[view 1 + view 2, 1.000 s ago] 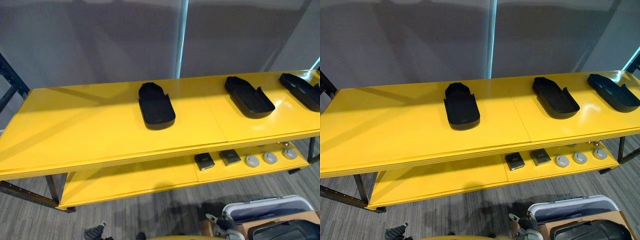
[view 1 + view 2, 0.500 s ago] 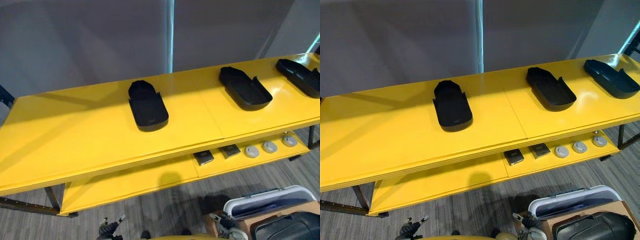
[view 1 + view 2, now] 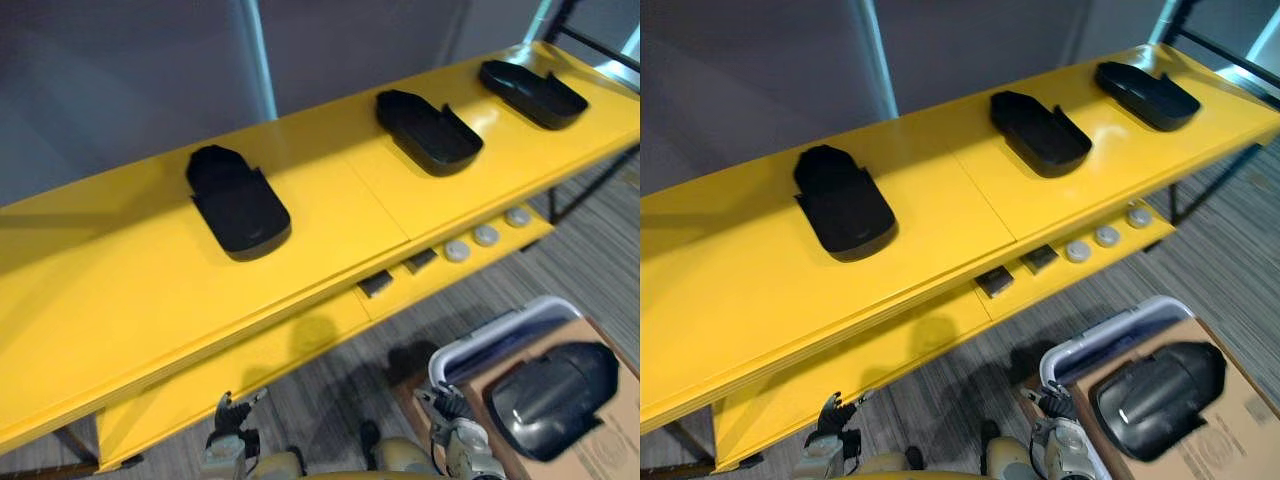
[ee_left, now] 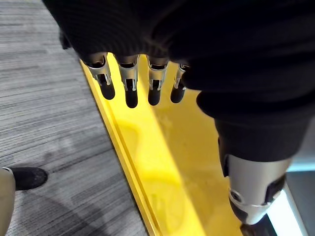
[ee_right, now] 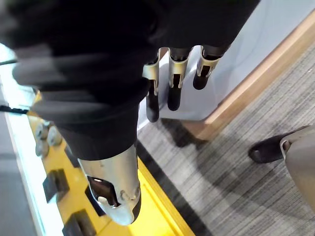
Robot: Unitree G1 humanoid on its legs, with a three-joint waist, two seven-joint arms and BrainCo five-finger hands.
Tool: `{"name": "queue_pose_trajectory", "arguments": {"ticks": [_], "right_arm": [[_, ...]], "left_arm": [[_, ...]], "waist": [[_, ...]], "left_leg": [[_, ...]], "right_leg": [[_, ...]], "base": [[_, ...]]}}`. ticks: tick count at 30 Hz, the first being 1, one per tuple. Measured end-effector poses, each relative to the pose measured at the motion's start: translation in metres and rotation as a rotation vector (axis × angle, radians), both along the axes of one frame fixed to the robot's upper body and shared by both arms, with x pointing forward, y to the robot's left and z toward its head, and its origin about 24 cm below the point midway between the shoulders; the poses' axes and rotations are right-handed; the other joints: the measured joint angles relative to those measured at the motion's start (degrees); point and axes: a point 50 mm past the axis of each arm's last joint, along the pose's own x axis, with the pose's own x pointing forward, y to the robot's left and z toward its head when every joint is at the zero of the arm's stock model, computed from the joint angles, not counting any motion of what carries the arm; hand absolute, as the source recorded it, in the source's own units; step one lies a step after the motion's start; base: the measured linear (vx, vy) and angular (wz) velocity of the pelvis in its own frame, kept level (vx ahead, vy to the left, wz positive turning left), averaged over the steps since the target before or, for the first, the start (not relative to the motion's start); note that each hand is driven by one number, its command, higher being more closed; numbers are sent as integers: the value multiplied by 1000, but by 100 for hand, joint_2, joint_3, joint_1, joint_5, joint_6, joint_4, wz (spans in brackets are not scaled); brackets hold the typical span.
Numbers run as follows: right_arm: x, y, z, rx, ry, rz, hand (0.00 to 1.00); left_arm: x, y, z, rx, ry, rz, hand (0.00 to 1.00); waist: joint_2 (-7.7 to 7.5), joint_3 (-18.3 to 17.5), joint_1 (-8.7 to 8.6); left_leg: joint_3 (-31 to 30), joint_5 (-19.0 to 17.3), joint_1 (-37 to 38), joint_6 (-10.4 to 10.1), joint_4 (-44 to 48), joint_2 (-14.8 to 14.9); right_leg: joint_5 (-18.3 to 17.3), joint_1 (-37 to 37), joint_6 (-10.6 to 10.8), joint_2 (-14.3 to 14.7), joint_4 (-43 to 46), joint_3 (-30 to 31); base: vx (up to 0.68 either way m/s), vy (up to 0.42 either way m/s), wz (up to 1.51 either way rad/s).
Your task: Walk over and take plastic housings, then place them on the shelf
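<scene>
The head views look down on a long yellow top shelf with three black plastic housings lying on it, well apart. From left to right these are the left housing, the middle housing and the right housing, each with its open side up. Neither hand touches any of them.

Low in the eye views, the left hand hangs well above the floor, in front of the lower shelf. The left wrist view gives it from close: its fingers are straight and relaxed, holding nothing, above the lower shelf's front edge and the grey carpet.

Farther right on the lower shelf lie two small dark blocks, then three grey discs in a row. The right wrist view shows these blocks and discs from the side.

The right hand hangs well above the floor too. In its wrist view its fingers and thumb are loose and empty.

Just beside it a pale bin with a cardboard box set in it stands on the floor before the shelf's right half. A dark rounded housing lies on the box.
</scene>
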Motion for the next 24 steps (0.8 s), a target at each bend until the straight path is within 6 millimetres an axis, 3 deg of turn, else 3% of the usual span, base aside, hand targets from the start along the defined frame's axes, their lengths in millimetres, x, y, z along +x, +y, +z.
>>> {"name": "queue_pose_trajectory", "arguments": {"ticks": [3,6,8,9,10,11,14,18,19,20,22,24], "right_arm": [[-14,0,-7,4,50,0,0],[-23,2,-14,13,97,3,0],[-25,0,-17,10,120,9,0],[-24,-1,-17,2,131,19,0],[-22,-7,-16,-19,134,26,0],[-24,-14,-16,-37,149,26,0],[-31,-24,-17,-61,169,18,0],[-39,-29,-19,-44,177,-39,0],[-39,-29,-19,-37,174,-51,0],[-38,-30,-18,-37,168,-54,0],[-40,-40,-16,-50,167,-104,0],[-46,-43,-17,-46,174,-147,0]], "left_arm": [[2,1,2,13,-7,-13,0],[-4,9,1,34,7,-8,0],[-8,15,0,52,20,-14,0],[-8,22,2,74,23,-16,0],[-7,18,0,63,29,-23,0],[-9,14,-2,61,42,-43,0],[-10,8,-4,54,51,-70,0],[-10,5,-5,36,63,-91,0],[-14,1,-8,25,76,-90,0],[-16,-2,-9,13,81,-92,0],[-16,-13,-11,-9,84,-113,0],[-18,-13,-11,-9,88,-120,0]], "waist": [[56,40,42],[45,14,58],[-85,-64,148],[-202,-130,192],[-69,-115,161],[-54,-128,128],[-51,-137,102],[-37,-127,67],[4,-99,88],[7,-79,83],[166,-52,69],[241,-43,76]], "left_leg": [[444,112,176,104,-168,83],[939,203,328,39,-258,252],[1290,265,316,-67,-234,279],[1318,324,230,-154,-256,177],[1180,382,190,-206,-327,244],[1038,585,245,-268,-480,258],[1062,638,581,-355,-488,477],[1011,611,520,-389,708,942],[484,473,299,-341,1232,935],[66,355,224,-350,1308,812],[-1276,49,82,-484,1043,136],[-2023,56,73,-495,515,-259]], "right_leg": [[-804,-124,-306,-212,1319,-1465],[-1488,351,-282,-567,1954,-2324],[-1634,669,-214,-902,1617,-2643],[-1668,760,-120,-860,994,-2475],[-1455,806,-159,-700,786,-2419],[-1274,894,-236,-554,490,-2233],[-1146,1024,-357,-291,380,-1781],[-1189,1022,-435,-35,689,-1177],[-1268,1036,-529,-2,834,-905],[-1280,1026,-518,21,884,-777],[-1371,1014,-528,26,980,-339],[-1396,953,-479,54,1043,-76]], "base": [[-149,52,-74],[-122,-57,-81],[-108,-165,-111],[-63,-182,-93],[-49,-241,-91],[-16,-280,-88],[9,-226,-87],[-11,-122,-87],[-36,-27,-106],[-45,98,-106],[-62,173,-97],[-59,215,-85]]}}
